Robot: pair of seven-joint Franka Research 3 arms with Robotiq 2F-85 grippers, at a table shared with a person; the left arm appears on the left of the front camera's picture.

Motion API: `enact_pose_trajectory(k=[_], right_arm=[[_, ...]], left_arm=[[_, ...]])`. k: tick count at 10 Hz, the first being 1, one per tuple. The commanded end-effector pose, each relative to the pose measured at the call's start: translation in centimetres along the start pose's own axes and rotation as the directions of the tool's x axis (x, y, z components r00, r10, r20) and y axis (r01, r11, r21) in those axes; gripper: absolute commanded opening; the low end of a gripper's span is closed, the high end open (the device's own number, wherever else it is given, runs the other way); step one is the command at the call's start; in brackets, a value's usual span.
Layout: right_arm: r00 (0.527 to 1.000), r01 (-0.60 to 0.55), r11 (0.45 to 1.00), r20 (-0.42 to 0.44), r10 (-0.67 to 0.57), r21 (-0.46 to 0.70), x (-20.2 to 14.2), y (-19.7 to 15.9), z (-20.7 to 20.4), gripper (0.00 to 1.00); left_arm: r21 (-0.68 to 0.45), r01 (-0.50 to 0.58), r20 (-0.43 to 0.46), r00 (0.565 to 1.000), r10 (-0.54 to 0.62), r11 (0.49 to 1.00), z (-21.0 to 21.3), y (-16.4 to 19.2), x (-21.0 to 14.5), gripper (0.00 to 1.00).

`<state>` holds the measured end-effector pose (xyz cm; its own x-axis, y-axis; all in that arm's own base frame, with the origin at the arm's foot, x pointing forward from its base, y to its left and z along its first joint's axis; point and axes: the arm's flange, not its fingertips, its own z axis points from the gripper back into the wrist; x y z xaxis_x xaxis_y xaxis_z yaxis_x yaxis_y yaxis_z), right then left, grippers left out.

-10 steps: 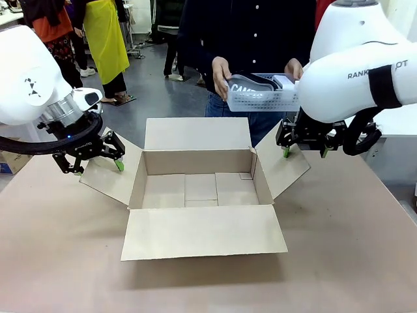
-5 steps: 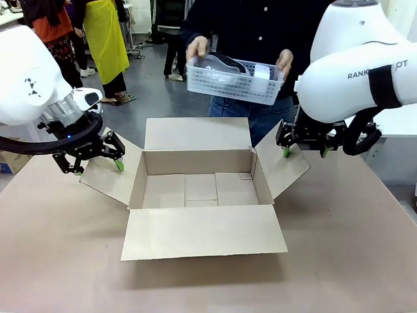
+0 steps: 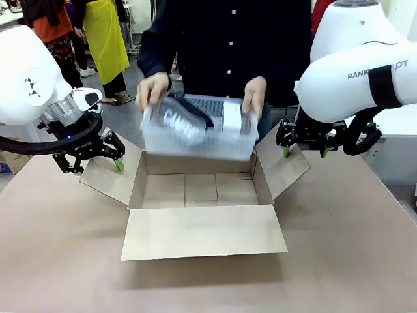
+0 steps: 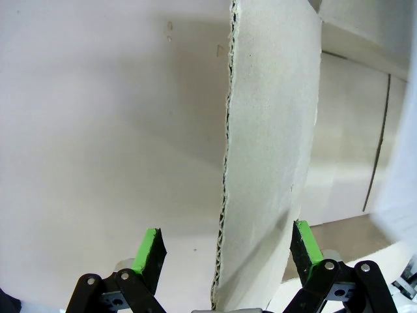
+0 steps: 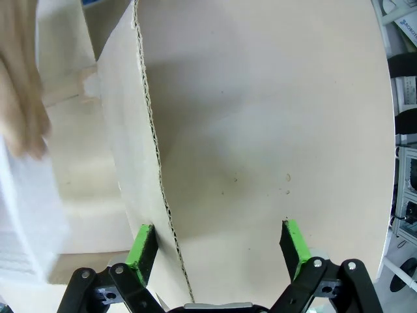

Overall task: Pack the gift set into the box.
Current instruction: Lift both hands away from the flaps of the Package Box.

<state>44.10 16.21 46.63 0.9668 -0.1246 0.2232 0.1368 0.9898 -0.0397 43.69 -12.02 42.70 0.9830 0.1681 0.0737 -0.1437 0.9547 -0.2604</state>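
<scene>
Box (image 3: 202,231) empty; person's hands (image 3: 154,91) hold tray (image 3: 195,135) over it, not yet in. Left gripper (image 3: 98,166) and right gripper (image 3: 304,153) wide, astride flaps (image 3: 107,177).

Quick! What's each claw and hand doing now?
Left gripper: open, astride the left box flap.
Right gripper: open, astride the right box flap.
Person's hands: holding the tray.

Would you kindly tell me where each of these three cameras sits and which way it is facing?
Front: fixed between the arms, facing across the table at the person holding the tray above the box; both arms, left gripper and right gripper show.
Left wrist: on the left wrist, looking along its open fingers, astride the left flap.
Right wrist: on the right wrist, looking along its open fingers, astride the right flap; a blurred hand at the edge.
Shared: both wrist views catch the box's interior.
</scene>
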Motion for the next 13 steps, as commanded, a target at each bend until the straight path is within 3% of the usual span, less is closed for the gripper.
enact_pose_trajectory(k=[1, 13], right_arm=[[1.000, 0.008, 1.000, 0.012, -0.008, -0.026, 0.25, 0.03, 0.09, 1.00], [1.000, 0.008, 1.000, 0.012, -0.008, -0.026, 0.25, 0.03, 0.09, 1.00]], left_arm=[[0.012, -0.010, 0.004, 1.000, 0.010, 1.000, 0.25, -0.03, -0.11, 1.00], [0.012, -0.010, 0.004, 1.000, 0.010, 1.000, 0.25, -0.03, -0.11, 1.00]])
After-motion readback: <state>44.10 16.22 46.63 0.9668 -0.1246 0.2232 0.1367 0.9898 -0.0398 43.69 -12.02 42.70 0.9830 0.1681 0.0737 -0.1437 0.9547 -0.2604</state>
